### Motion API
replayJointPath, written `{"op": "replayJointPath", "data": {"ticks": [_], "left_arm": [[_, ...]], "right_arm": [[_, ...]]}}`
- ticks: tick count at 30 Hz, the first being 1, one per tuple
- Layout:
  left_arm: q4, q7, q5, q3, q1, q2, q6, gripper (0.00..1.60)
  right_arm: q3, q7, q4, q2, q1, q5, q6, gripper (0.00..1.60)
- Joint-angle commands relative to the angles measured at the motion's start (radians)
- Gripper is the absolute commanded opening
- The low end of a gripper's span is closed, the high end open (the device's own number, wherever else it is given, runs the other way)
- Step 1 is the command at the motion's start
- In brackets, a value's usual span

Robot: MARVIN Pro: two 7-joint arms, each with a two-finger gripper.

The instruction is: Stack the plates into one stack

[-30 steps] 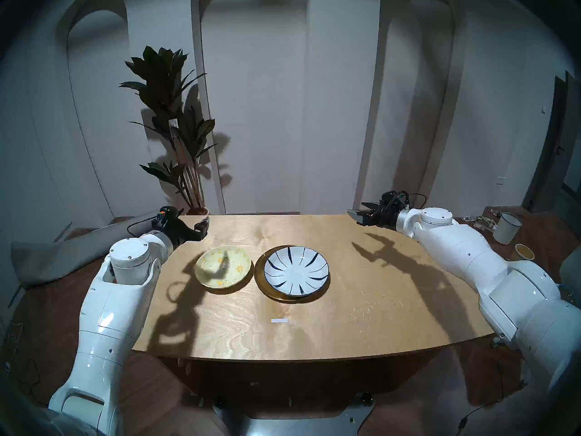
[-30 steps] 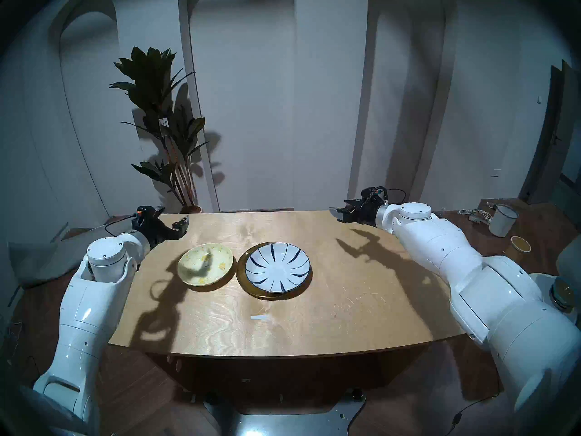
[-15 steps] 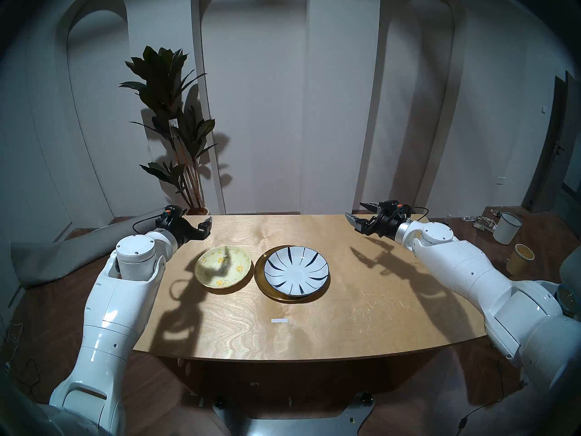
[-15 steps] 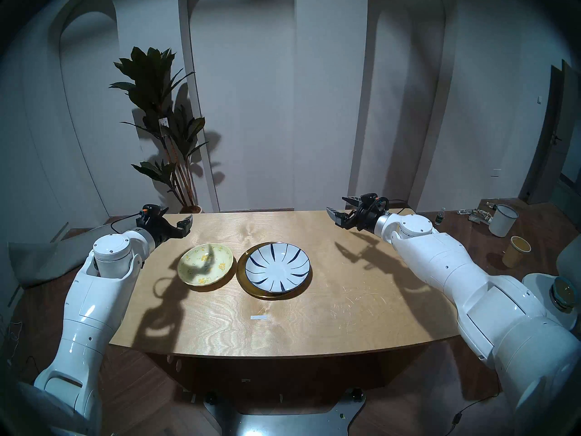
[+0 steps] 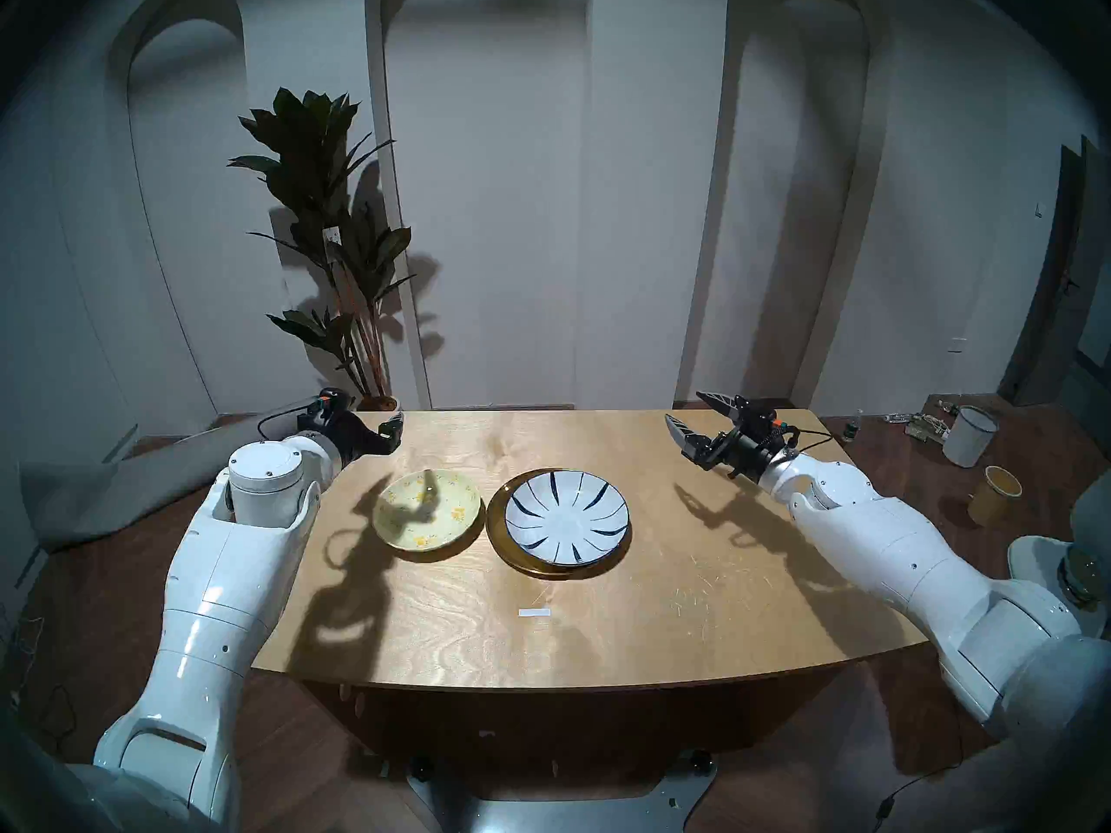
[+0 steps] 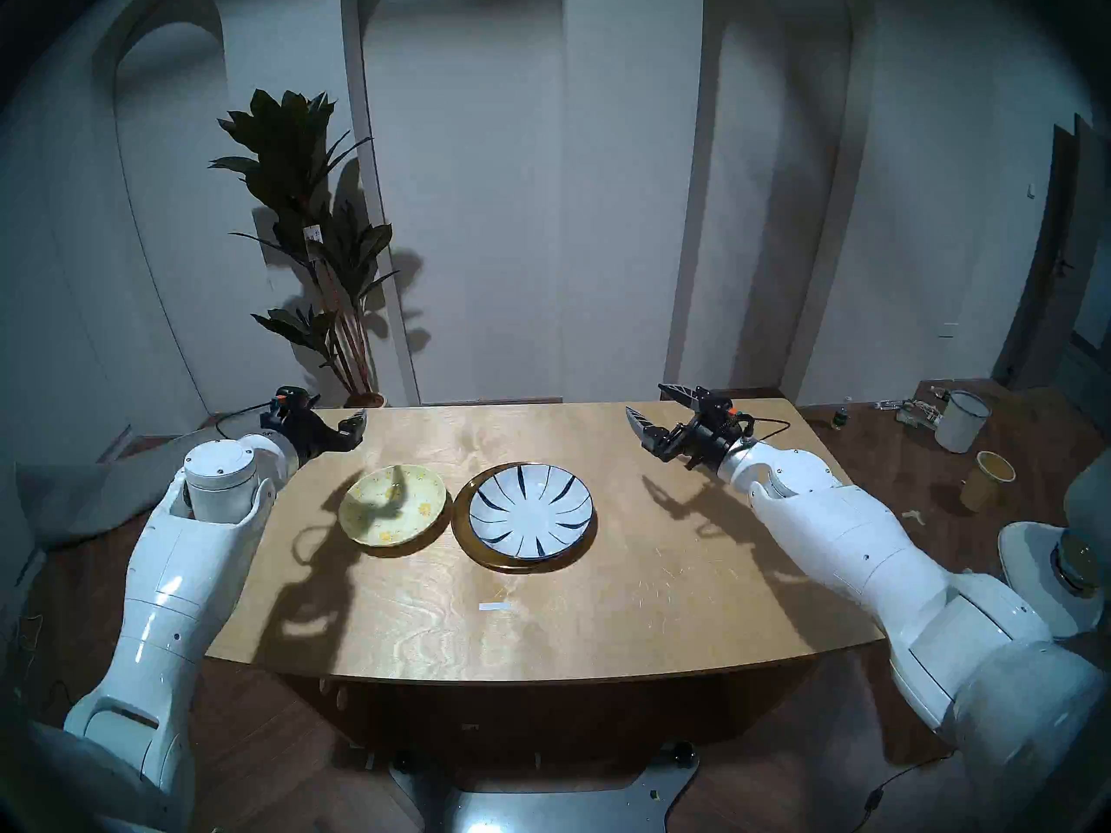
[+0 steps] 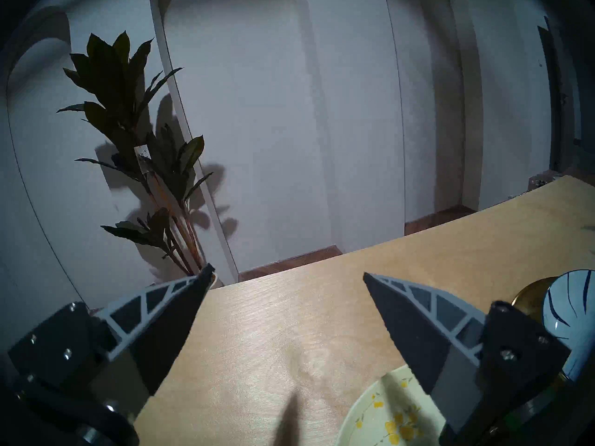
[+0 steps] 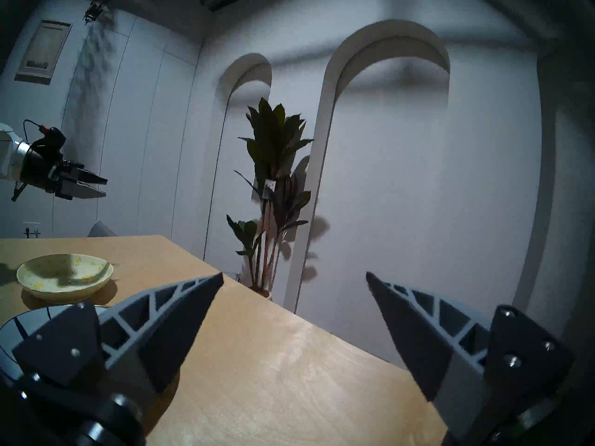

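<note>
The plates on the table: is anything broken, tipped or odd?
Nothing stands out. The white-and-blue plate sits flat on the gold plate, the pale-yellow floral plate lies level beside them, all intact.

small tag on plant (image 7: 142,152), print too small to read

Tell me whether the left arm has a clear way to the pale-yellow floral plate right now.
Probably yes. The left gripper is open and empty, above the table's far left edge; the pale-yellow floral plate lies just ahead, uncovered, beside the white-and-blue plate, with nothing between.
</note>
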Motion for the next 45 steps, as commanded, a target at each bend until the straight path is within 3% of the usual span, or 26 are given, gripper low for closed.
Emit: {"op": "replayJointPath", "data": {"ticks": [1, 5, 8, 16, 22, 25, 36, 37, 38, 40, 45], "left_arm": [[0.008, 0.007, 0.012, 0.02, -0.057, -0.013, -0.005, 1.6], [0.03, 0.012, 0.025, 0.033, -0.084, -0.007, -0.004, 1.6], [0.065, 0.002, 0.051, 0.045, -0.122, 0.029, 0.015, 1.6], [0.095, 0.011, 0.1, 0.04, -0.185, 0.1, 0.103, 1.6], [0.057, 0.005, 0.121, 0.018, -0.185, 0.148, 0.148, 1.6], [0.011, 0.017, 0.147, 0.009, -0.14, 0.177, 0.106, 1.6], [-0.059, 0.008, 0.174, -0.007, -0.083, 0.209, 0.091, 1.6], [-0.063, 0.021, 0.161, -0.022, -0.081, 0.19, 0.099, 1.6], [-0.063, 0.078, 0.208, -0.004, -0.069, 0.184, 0.02, 1.6], [-0.071, 0.114, 0.241, 0.019, -0.06, 0.168, 0.034, 1.6], [-0.08, 0.161, 0.35, 0.092, -0.027, 0.213, -0.06, 1.6]], "right_arm": [[0.044, -0.07, -0.099, 0.042, -0.077, 0.006, -0.117, 1.6], [0.071, -0.144, -0.125, 0.073, -0.111, -0.01, -0.17, 1.6], [0.095, -0.225, -0.136, 0.092, -0.149, -0.026, -0.226, 1.6], [0.108, -0.328, -0.102, 0.078, -0.173, -0.06, -0.245, 1.6], [0.112, -0.403, -0.173, 0.085, -0.22, -0.099, -0.274, 1.6], [0.117, -0.446, -0.213, 0.091, -0.242, -0.123, -0.285, 1.6], [0.149, -0.633, -0.361, 0.121, -0.325, -0.245, -0.267, 1.6], [0.154, -0.666, -0.389, 0.127, -0.339, -0.266, -0.254, 1.6], [0.148, -0.676, -0.396, 0.126, -0.337, -0.267, -0.25, 1.6], [0.152, -0.717, -0.421, 0.126, -0.346, -0.297, -0.229, 1.6], [0.154, -0.752, -0.441, 0.126, -0.351, -0.326, -0.203, 1.6]]}}
